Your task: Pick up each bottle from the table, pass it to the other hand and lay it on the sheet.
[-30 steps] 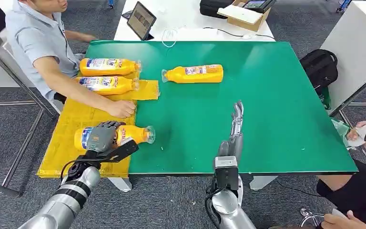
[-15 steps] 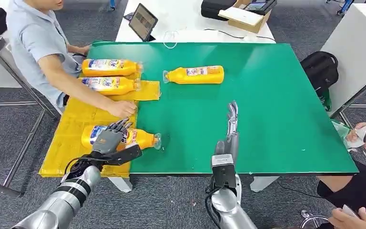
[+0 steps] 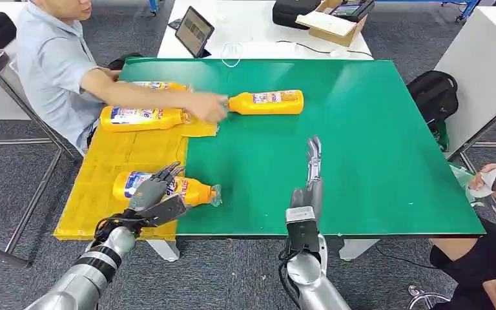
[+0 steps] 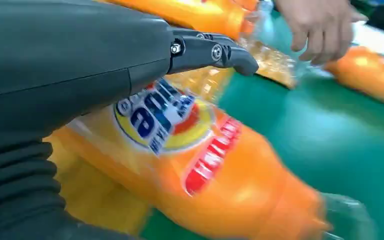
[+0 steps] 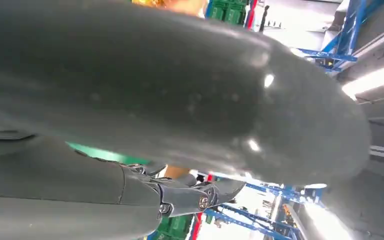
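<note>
Three bottles lying on yellow sheet (image 3: 106,174), nearest (image 3: 168,187) under loosely spread, non-gripping left hand (image 3: 152,192); fourth bottle (image 3: 266,102) beyond sheet remaining; right hand (image 3: 312,171) extended, holding nothing.

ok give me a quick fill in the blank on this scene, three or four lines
1. The left hand is over a bottle lying on its ____.
2. The yellow sheet lies along the ____ edge of the green table as the robot sees it.
3. The person's hand reaches the neck of a bottle on the ____ surface.
4. The right hand holds ____.

Missing words: side; left; green; nothing
</note>
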